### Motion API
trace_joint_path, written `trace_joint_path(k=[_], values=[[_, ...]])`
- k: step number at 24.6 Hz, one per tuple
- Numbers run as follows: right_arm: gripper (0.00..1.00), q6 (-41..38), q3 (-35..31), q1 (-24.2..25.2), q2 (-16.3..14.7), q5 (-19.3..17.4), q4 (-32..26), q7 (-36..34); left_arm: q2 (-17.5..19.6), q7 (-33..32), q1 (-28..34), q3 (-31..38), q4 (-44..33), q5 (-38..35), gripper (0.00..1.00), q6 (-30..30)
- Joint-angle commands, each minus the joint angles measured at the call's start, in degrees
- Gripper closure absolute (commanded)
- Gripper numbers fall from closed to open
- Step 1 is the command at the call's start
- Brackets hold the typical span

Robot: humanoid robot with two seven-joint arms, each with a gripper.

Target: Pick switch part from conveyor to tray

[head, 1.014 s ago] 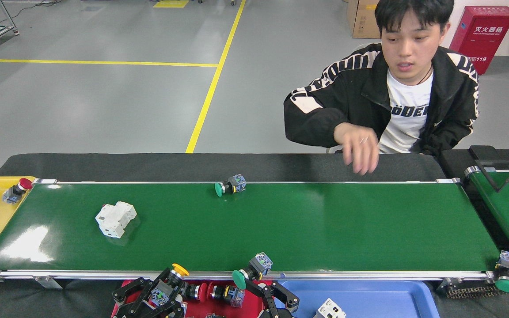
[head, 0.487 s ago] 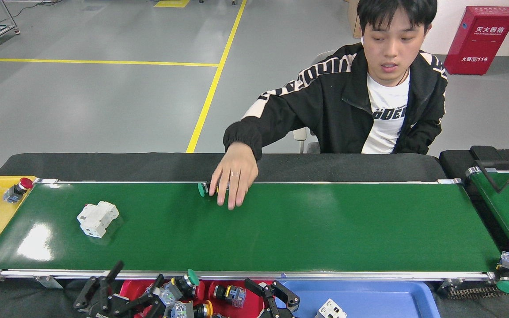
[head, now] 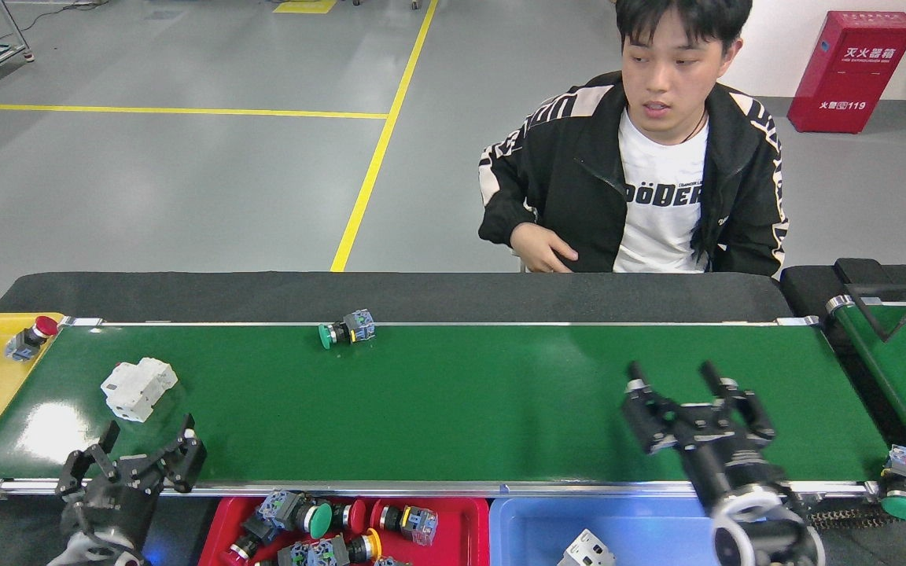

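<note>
Glossy green conveyor (head: 461,409): green-capped switch part (head: 347,330) at far rail, blocky white breaker (head: 138,387) left. Red tray (head: 473,523) holds assorted pushbuttons. Left gripper (head: 146,452) and right gripper (head: 677,393): jaws spread, empty.

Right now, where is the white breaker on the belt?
The white breaker lies at the conveyor's left end, just beyond the open left gripper.

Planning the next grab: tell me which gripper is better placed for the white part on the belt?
Left. The left gripper hovers open just near of the white part; the right gripper is open far along the belt.
</note>
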Motion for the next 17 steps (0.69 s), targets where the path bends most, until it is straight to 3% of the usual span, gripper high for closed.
trace_joint_path(k=[1,6,8,11,12,13,15,17], values=[[0.02,0.14,-2.73,1.62,-1.63,-0.46,-0.55,-4.92,2.35,2.32,-2.38,-0.24,3.54,-0.18,0.0,2.22],[0.02,-6.89,-7.04,6.89,-3.92,-4.77,2.96,-10.11,6.57,6.81,-10.46,-5.25,18.48,-0.27,0.0,4.68],[0.02,-9.09,-7.92,7.25,-3.92,-5.03,3.84,-10.2,8.33,8.83,-14.33,-8.77,25.34,-0.18,0.06,5.65],[0.02,-9.26,-8.79,7.25,-3.92,-5.12,4.02,-10.2,10.35,12.08,-18.64,-11.4,34.13,0.35,0.32,4.51],[0.02,-9.26,-8.88,7.25,-3.92,-5.12,4.11,-10.2,10.97,12.78,-19.69,-11.67,36.06,0.35,0.53,3.63],[0.02,-9.26,-9.06,7.25,-3.92,-5.38,4.11,-10.2,11.32,13.13,-20.22,-11.58,37.29,0.43,0.68,2.14],[0.02,-9.26,-9.15,7.25,-3.92,-6.18,4.37,-10.29,11.58,13.49,-20.31,-11.14,37.47,0.61,0.9,-0.24],[0.02,-9.26,-9.15,7.25,-4.0,-6.62,5.25,-10.37,11.76,14.1,-20.31,-11.14,37.38,1.58,0.95,-0.85]])
